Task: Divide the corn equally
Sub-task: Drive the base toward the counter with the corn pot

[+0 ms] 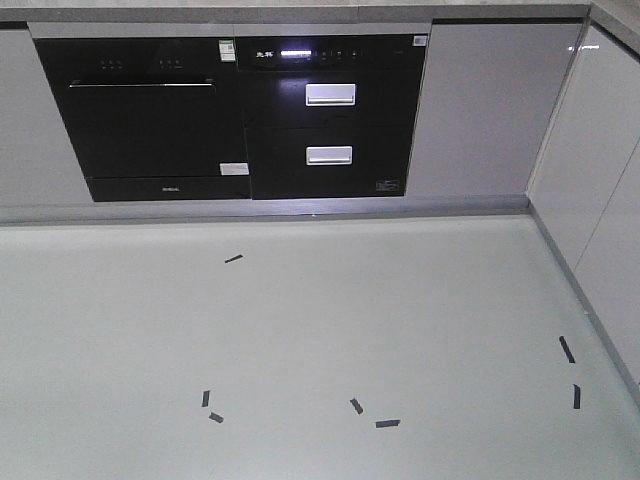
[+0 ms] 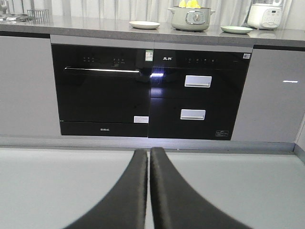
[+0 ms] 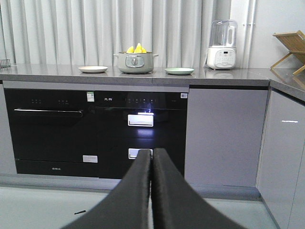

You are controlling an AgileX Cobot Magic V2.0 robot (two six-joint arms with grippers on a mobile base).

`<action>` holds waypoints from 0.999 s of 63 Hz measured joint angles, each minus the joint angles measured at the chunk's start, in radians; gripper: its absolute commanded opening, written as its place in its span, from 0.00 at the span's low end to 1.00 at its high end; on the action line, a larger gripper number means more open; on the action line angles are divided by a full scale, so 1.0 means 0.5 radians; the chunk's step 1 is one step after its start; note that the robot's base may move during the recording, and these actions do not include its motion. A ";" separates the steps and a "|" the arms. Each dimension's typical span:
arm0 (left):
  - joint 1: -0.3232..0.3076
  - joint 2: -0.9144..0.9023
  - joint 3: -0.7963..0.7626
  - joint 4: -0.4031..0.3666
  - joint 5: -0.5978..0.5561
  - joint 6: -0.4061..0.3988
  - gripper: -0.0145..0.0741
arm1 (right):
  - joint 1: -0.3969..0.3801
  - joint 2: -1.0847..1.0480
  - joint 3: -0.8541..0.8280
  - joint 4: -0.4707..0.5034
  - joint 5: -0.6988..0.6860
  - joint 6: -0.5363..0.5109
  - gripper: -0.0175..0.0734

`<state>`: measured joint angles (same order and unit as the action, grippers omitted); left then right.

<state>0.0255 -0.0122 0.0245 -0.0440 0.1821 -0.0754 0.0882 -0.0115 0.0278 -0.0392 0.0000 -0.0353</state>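
Note:
Yellow corn (image 3: 137,48) sticks up out of a grey-green pot (image 3: 135,62) on the grey counter, also seen as corn (image 2: 189,4) in the pot (image 2: 191,19) at the top of the left wrist view. A cream plate (image 3: 93,69) lies left of the pot and a pale green plate (image 3: 179,71) right of it; the same plates are cream (image 2: 144,25) and green (image 2: 236,29). My left gripper (image 2: 149,152) is shut with nothing in it, high over the floor and far from the counter. My right gripper (image 3: 151,153) is shut and empty too.
Black built-in appliances (image 1: 230,115) with two white drawer handles fill the cabinet front below the counter. A white blender (image 3: 222,45) stands right of the green plate, a wooden rack (image 3: 289,50) on the side counter. Black tape marks (image 1: 387,423) dot the pale floor. White cabinets (image 1: 600,190) run along the right.

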 measured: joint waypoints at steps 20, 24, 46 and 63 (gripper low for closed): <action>0.000 0.000 0.000 0.000 0.000 0.000 0.16 | 0.000 0.000 0.000 0.000 0.000 0.000 0.19; 0.000 0.000 0.000 0.000 0.000 0.000 0.16 | 0.000 0.000 0.000 0.000 0.000 0.000 0.19; 0.000 0.000 0.000 0.000 0.000 0.000 0.16 | 0.000 0.000 0.000 0.000 0.000 0.000 0.19; 0.000 0.000 0.000 0.000 0.000 0.000 0.16 | 0.000 0.000 0.000 0.000 0.000 0.000 0.19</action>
<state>0.0255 -0.0122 0.0245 -0.0440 0.1821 -0.0754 0.0882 -0.0115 0.0278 -0.0392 0.0000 -0.0353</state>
